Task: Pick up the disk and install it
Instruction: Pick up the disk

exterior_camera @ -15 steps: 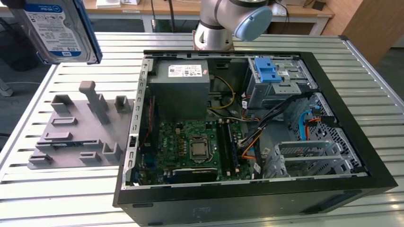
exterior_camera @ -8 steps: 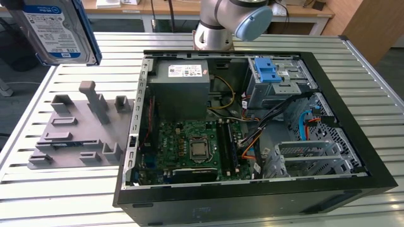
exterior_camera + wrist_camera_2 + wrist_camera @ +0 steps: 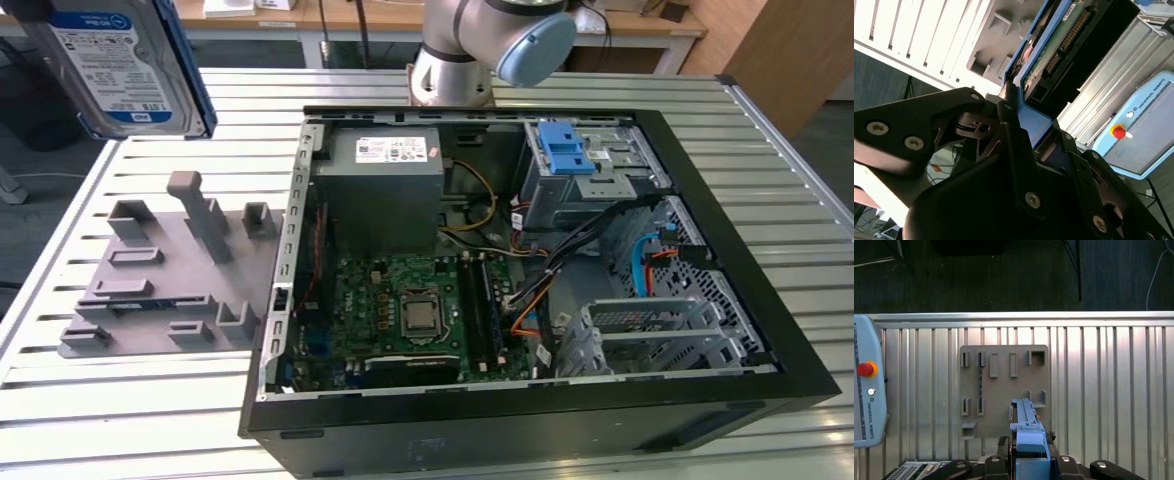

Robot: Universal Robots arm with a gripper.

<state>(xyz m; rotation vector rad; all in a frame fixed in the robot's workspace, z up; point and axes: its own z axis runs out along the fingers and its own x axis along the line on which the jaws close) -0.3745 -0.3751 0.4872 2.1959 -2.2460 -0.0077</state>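
Nearest us, the disk [image 3: 118,62] hangs high above the grey fixture plate [image 3: 160,290], at the exterior view's left of the open computer case [image 3: 534,260], presumably to clear the plate's posts; we see the gripper [image 3: 1013,100] clenched on the disk's blue bracket [image 3: 1038,122].

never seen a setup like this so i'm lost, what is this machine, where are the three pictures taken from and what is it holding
It is a single robot arm at the far side of a slatted metal table. The exterior view comes from a camera off the arm; both wrist views come from cameras riding near its tool. On the table lie an open computer case and, on the exterior view's left, a grey holder plate with slots. The tool is shut on the disk, a silver drive in a blue frame, held in the air above the grey plate.
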